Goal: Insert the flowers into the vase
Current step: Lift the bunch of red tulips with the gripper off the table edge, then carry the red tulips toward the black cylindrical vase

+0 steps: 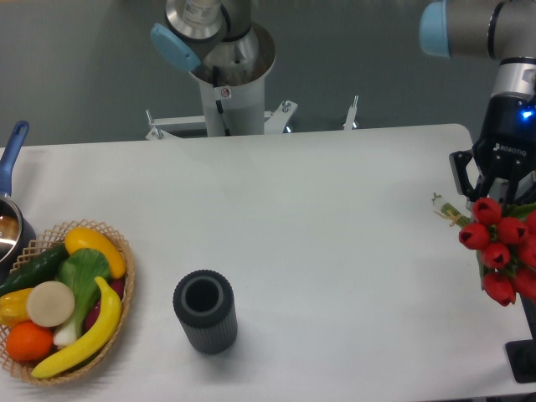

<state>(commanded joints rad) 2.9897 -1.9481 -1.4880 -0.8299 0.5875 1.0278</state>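
Where the white table (335,218) meets the right edge of the fixed camera's view, the black two-finger gripper (496,194) of the arm hangs down from a grey wrist with a pale blue cap. Its fingers (462,177) are closed around the bunch of red tulip buds on green stems (496,243). The buds cluster just below the gripper and partly run out of the picture, while the stem ends stick out to the left, well above the table top. The bunch does not touch the table.

The small dark grey cylindrical vase with fine vertical ribs and a thick round rim (203,310) stands upright on the table near the front edge, left of centre, well apart from the flowers, its mouth open and dark inside.

Further left, near the vase, sits a wicker basket (126,289) filled with colourful fruit and vegetables, among them a yellow banana (88,335) and an orange (28,341). Behind it, a pot with a blue handle (12,149) is cut off by the left edge. Behind the table rises the shiny metal pedestal (230,63).
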